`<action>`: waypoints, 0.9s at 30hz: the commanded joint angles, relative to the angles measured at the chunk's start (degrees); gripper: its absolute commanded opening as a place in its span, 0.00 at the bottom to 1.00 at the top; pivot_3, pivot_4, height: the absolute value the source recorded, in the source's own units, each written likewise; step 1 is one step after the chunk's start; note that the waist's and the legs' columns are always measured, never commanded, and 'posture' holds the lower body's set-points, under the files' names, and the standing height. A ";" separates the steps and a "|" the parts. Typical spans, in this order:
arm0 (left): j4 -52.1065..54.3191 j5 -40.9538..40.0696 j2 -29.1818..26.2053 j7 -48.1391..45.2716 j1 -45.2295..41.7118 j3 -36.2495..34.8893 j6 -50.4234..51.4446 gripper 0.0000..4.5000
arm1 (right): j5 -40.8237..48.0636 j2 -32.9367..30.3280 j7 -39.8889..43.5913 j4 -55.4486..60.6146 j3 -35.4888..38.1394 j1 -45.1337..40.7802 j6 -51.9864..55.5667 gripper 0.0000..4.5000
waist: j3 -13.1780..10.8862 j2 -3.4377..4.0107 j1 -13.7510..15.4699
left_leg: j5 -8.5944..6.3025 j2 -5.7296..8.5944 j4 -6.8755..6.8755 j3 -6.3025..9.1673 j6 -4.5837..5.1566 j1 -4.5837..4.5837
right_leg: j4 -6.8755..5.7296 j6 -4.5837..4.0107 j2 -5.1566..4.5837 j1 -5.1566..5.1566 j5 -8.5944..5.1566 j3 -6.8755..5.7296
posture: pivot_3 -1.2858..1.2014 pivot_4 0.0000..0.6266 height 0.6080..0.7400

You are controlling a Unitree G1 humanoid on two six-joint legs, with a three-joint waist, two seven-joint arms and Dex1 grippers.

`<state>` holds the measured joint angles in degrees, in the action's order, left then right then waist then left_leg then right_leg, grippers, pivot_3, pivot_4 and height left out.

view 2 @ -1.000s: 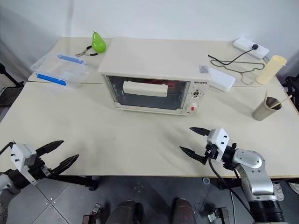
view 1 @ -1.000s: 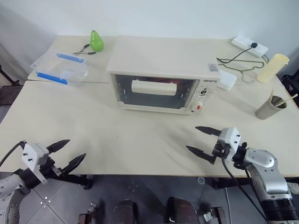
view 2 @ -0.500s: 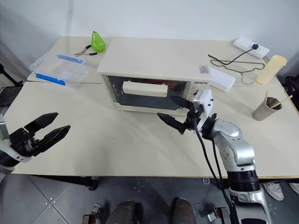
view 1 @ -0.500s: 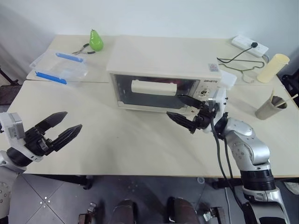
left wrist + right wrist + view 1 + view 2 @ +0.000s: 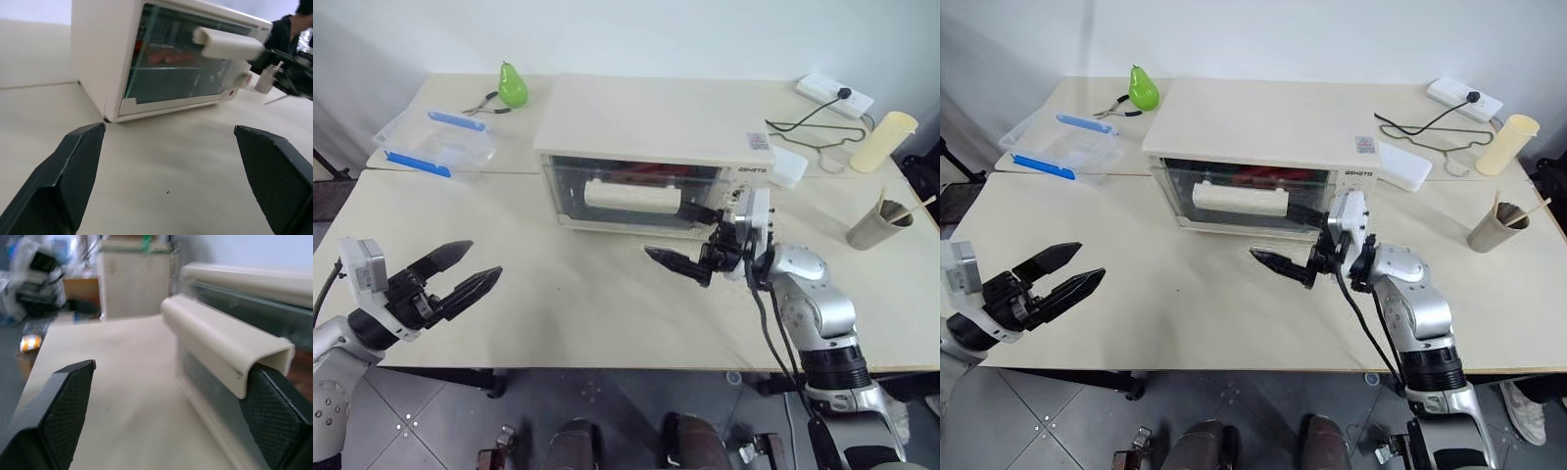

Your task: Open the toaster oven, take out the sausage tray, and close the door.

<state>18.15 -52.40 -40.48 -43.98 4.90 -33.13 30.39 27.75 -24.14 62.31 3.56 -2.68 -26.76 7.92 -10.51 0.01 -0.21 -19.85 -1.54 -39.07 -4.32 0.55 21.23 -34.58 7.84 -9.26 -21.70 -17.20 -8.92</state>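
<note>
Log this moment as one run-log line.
door: slightly ajar | right gripper: open, by handle end | left gripper: open, away from toaster oven

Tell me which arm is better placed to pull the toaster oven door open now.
The right. Its gripper is open beside the right end of the door's bar handle. The left gripper hovers open near the table's front edge, well away from the toaster oven, whose door is slightly ajar.

The right arm is made of rounded silver-grey shells joined by a ribbed black collar, with black cables running along it to the wrist. A white block sits at that wrist. The left arm is silver-grey too and bears a white box fixed with small screws. Both grippers have tapered black fingers with a fine cross-hatched texture on the inner faces.
</note>
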 commanded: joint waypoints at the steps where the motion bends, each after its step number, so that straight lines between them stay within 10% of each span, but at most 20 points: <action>1: -1.00 -3.31 -0.03 0.77 -3.52 -1.58 0.90 0.91 | -4.00 -1.75 3.33 2.46 -1.64 1.22 -7.84 1.00 | 0.00 0.00 0.01 | 0.00 0.00 0.00 0.00 0.00 -0.01 | 0.00 0.00 0.00 0.00 0.00 0.00 | 0.52 0.24 1.00; 15: -16.77 7.80 1.68 -1.52 -26.35 10.18 -5.98 0.00 | -8.89 -2.70 6.84 -3.54 -3.37 0.00 -20.89 1.00 | 0.00 -0.02 -0.07 | 0.00 0.01 -0.05 -0.44 -0.02 -0.02 | -0.01 0.00 0.03 0.02 0.00 -0.05 | 0.52 0.24 1.00; 27: -24.58 15.03 6.56 -9.67 -36.30 21.97 -8.92 0.00 | -10.51 -3.49 6.50 -4.13 -3.46 1.33 -24.11 1.00 | -0.02 -0.04 -0.02 | -0.01 -0.04 -0.05 -0.69 -0.04 -0.02 | 0.00 0.00 0.06 -0.07 0.00 -0.04 | 0.52 0.24 1.00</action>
<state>-7.13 -38.51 -34.32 -51.78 -31.05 -12.94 22.31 16.87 -27.11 68.96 -2.37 -6.44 -25.81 -14.92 -10.53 -0.03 -0.23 -19.86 -1.58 -39.12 -5.01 0.50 21.21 -34.58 7.84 -9.20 -21.77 -17.20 -8.96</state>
